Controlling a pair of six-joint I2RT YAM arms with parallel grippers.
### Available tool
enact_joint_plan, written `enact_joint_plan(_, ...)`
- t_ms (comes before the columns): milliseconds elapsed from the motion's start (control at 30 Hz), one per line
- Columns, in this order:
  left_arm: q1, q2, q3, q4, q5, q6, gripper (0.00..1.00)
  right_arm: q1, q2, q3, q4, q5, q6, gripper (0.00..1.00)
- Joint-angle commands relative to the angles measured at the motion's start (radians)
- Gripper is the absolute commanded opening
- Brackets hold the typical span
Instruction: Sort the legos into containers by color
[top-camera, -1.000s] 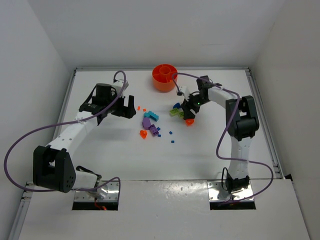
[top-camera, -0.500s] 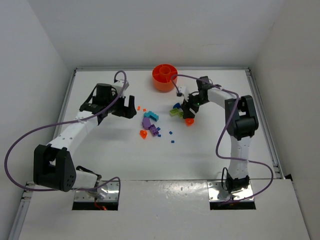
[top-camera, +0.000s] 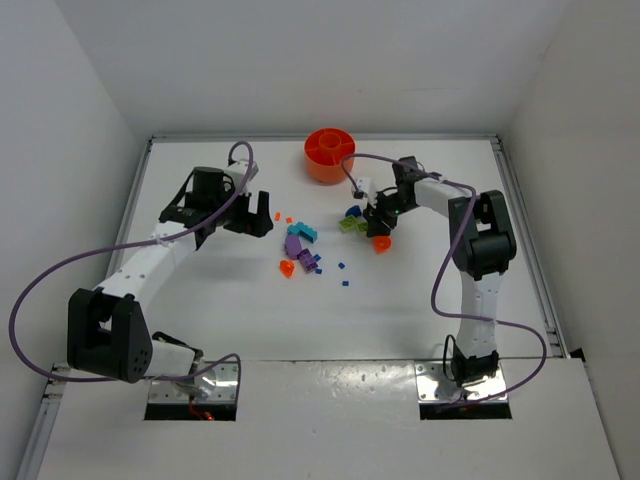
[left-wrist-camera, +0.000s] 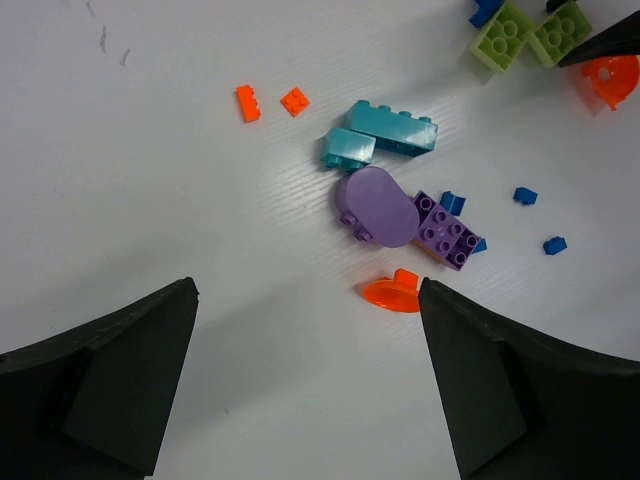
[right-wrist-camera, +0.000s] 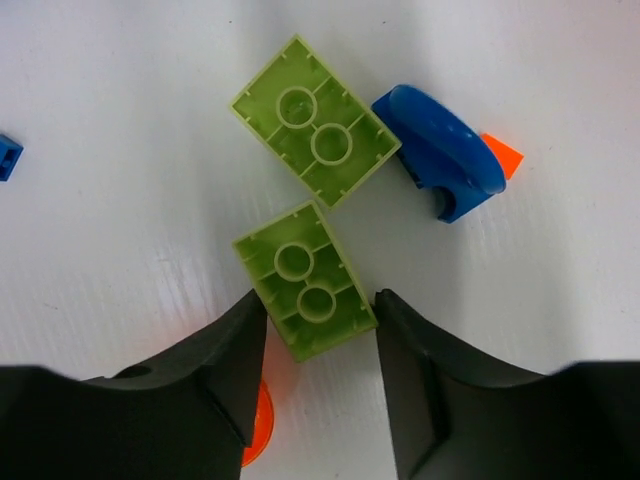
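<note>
My right gripper (right-wrist-camera: 313, 298) is down on the table with its jaws against the two long sides of a lime green lego (right-wrist-camera: 305, 280) that lies studs down. A second lime green lego (right-wrist-camera: 315, 135) lies just beyond it, beside a rounded blue piece (right-wrist-camera: 440, 165). From above, that gripper (top-camera: 372, 225) sits at the right-hand cluster. My left gripper (left-wrist-camera: 308, 290) hangs open over bare table, short of the cyan bricks (left-wrist-camera: 385, 135), a purple rounded piece (left-wrist-camera: 378, 205), a purple studded brick (left-wrist-camera: 447, 232) and an orange rounded bit (left-wrist-camera: 395, 293). The orange dish of containers (top-camera: 312, 165) stands at the back.
Two small orange pieces (left-wrist-camera: 247, 102) lie left of the cyan bricks, and tiny blue squares (left-wrist-camera: 526, 195) are scattered to the right. An orange bit (right-wrist-camera: 260, 430) pokes out under my right gripper's left finger. White walls ring the table.
The right gripper's jaws have come in against the lime green lego. The left arm has not moved.
</note>
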Motion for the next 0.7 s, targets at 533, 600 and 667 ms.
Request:
enact_joint_plan(533, 0.013, 0.011, 0.0, 0.028, -0.005, 0.005, 0.99, -0.004, -0.159, -0.049, -0.037, 0.002, -0.05, 0.1)
enact_joint_plan(600, 0.013, 0.011, 0.0, 0.028, -0.005, 0.005, 0.99, -0.004, -0.182, -0.058, -0.037, 0.03, -0.05, 0.08)
enact_joint_plan(667, 0.013, 0.011, 0.0, 0.028, -0.014, 0.005, 0.99, 0.009, -0.218, -0.058, -0.037, 0.065, -0.05, 0.06)
